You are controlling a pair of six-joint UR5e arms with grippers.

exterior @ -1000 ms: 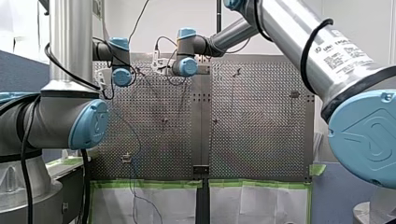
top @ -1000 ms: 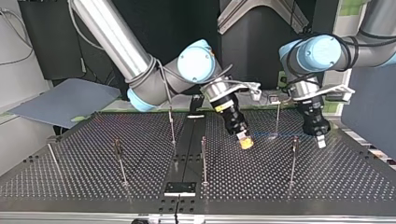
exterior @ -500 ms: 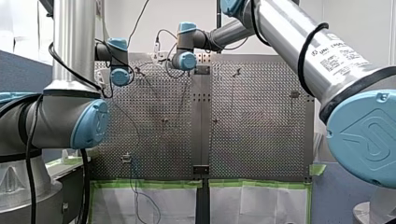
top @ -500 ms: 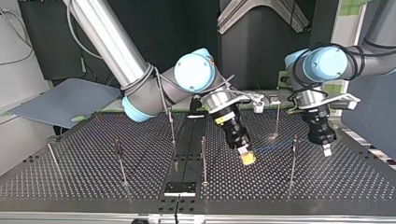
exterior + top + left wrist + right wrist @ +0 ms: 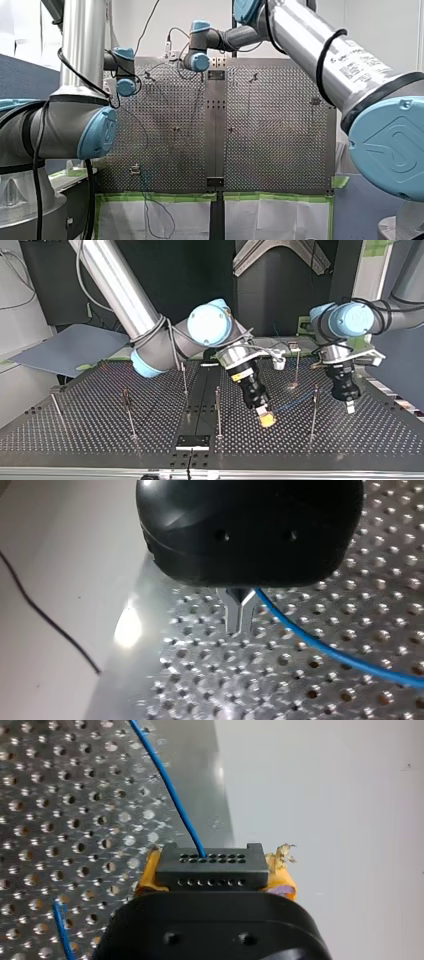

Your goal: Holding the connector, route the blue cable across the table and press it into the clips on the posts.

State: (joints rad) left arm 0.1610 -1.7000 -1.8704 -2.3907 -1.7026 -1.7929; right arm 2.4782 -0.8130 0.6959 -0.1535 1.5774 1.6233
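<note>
In the top view 2 upright posts flank my right pincer (image 5: 267, 419): the middle post (image 5: 218, 407) and the outer post (image 5: 313, 412) toward the view's right. The blue cable (image 5: 330, 652), strung from the connector (image 5: 210, 867) to my left pincer (image 5: 350, 408), bars that gap. Open worktop (image 5: 360, 440) lies toward the view's bottom edge.

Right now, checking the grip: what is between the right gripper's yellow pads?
A black connector, the blue cable leaving one hole. The body of the right gripper covers its rear.
</note>
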